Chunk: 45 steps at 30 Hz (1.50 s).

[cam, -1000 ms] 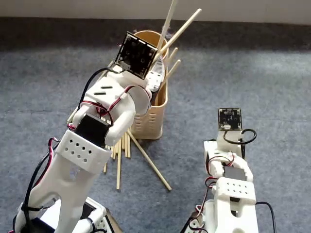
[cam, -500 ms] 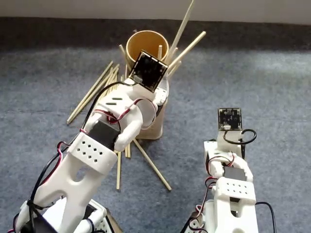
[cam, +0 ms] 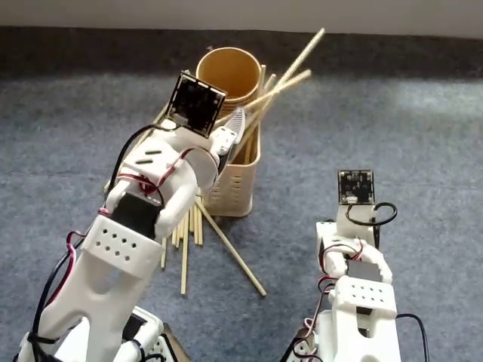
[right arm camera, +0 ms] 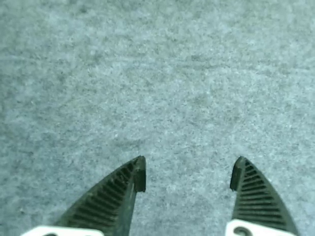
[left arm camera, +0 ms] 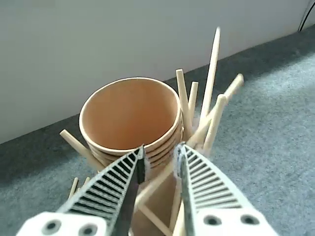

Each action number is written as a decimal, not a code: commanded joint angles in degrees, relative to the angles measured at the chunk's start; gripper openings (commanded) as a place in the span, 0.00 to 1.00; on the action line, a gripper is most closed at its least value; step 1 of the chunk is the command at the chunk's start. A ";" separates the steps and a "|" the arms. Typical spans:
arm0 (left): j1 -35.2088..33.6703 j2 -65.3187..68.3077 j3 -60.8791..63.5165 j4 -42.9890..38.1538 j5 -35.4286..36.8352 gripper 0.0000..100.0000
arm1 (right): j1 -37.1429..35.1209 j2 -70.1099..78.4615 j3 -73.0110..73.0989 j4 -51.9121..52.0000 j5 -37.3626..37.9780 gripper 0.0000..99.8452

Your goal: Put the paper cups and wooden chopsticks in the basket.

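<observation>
A stack of tan paper cups (cam: 229, 69) (left arm camera: 129, 114) stands in the cream basket (cam: 235, 181) at the back. Several wooden chopsticks (cam: 283, 75) (left arm camera: 212, 73) lean out of the basket toward the right. More chopsticks (cam: 186, 237) lie loose on the carpet in front of the basket, one (cam: 232, 253) slanting off to the right. My left gripper (cam: 235, 130) (left arm camera: 160, 160) hovers just above the basket's near side, open by a narrow gap, with a slanted chopstick (left arm camera: 158, 181) passing below its tips. My right gripper (right arm camera: 188, 174) stands open over bare carpet, holding nothing.
Grey carpet (cam: 407, 136) covers the floor, and a pale wall (left arm camera: 98, 39) runs behind the basket. The right arm (cam: 356, 226) sits folded at the front right, well away from the basket.
The left arm came down a little and stayed over the basket. The tall chopsticks that stood nearly upright have tipped down to the right. The right arm stayed still.
</observation>
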 commanded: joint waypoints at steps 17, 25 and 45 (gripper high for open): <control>-13.41 -13.67 11.03 2.81 -0.35 0.14 | -0.40 -1.01 0.04 -1.01 0.70 0.28; -18.15 -14.02 23.25 -2.55 -0.35 0.15 | -0.40 -1.01 0.04 -1.01 0.70 0.28; -34.15 -8.92 18.07 8.70 -6.77 0.14 | -0.40 -1.01 0.04 -1.01 0.70 0.28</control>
